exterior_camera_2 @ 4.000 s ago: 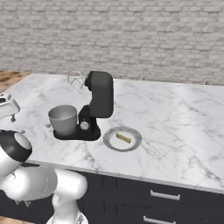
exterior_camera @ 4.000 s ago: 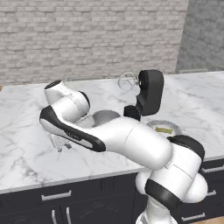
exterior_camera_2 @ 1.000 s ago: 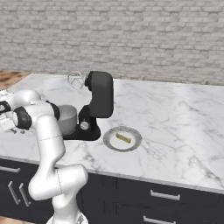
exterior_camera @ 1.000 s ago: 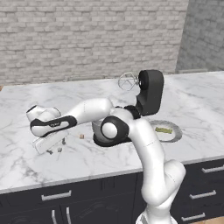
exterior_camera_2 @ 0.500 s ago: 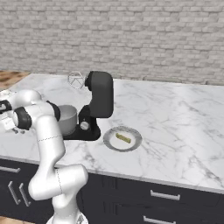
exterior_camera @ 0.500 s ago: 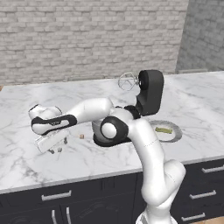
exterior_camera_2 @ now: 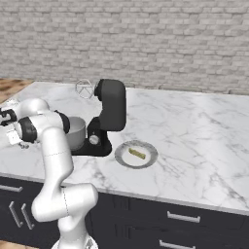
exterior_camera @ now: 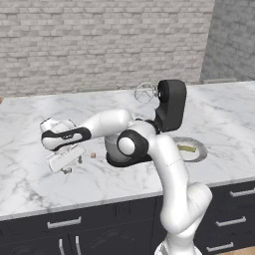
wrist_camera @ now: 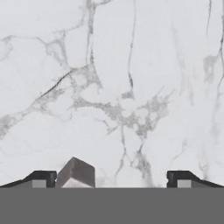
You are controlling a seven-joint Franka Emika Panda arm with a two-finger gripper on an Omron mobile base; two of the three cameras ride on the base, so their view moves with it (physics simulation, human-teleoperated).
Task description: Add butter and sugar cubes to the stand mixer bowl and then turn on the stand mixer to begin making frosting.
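Note:
My gripper (wrist_camera: 111, 178) is open and hangs low over the marble counter, left of the stand mixer (exterior_camera: 170, 103). A pale grey-white sugar cube (wrist_camera: 76, 173) lies between the fingertips, close to the left one (wrist_camera: 42, 177) and not gripped. In the left base view the gripper (exterior_camera: 65, 169) sits at the end of the outstretched arm, with the tan sugar cube (exterior_camera: 92, 155) on the counter just to its right. The grey bowl (exterior_camera_2: 75, 132) stands on the mixer's base under the raised head. The butter (exterior_camera_2: 136, 153) lies on a round grey plate (exterior_camera_2: 122, 156).
The mixer's wire whisk (exterior_camera: 145, 92) juts out from the tilted head. A brick wall runs behind the counter. The counter's front edge (exterior_camera: 99, 199) is close below the gripper, with dark drawers underneath.
The hand has shifted only slightly over the counter, and the jaws have stayed wide. The cubes, butter and mixer have not moved.

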